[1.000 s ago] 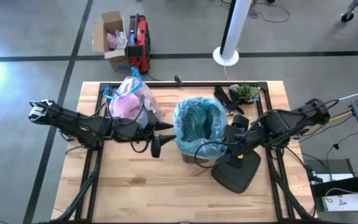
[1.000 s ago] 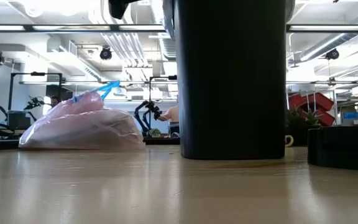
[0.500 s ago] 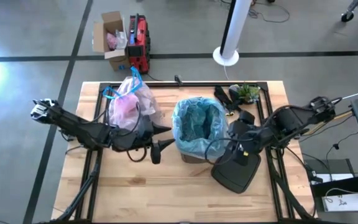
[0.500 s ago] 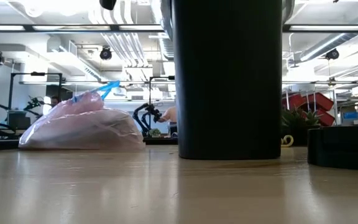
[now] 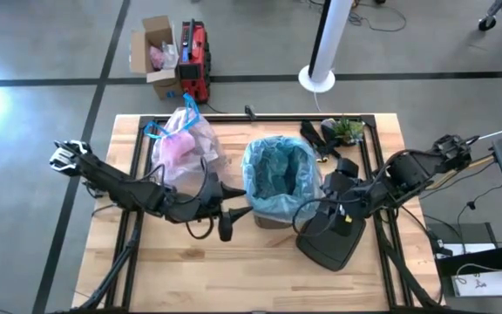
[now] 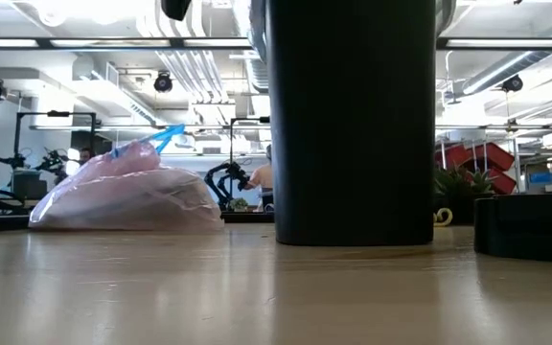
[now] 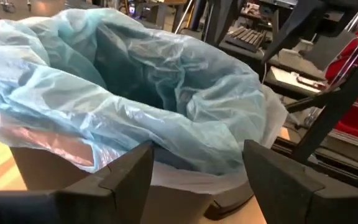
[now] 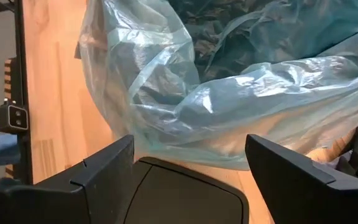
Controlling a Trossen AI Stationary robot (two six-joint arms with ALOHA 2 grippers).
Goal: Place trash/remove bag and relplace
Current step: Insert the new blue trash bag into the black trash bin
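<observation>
High view straight down; low view level at tabletop; both wrist views close on blue bag [image 7: 135,99].

Bright even overhead light, ceiling strip glare, soft shadows

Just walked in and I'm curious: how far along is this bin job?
Mostly done, it seems. The pink bag sits tied on the table beside the bin. A blue bag already lines the bin. Both tools, left and right, are open and hold nothing. The black lid still lies on the table.
</observation>
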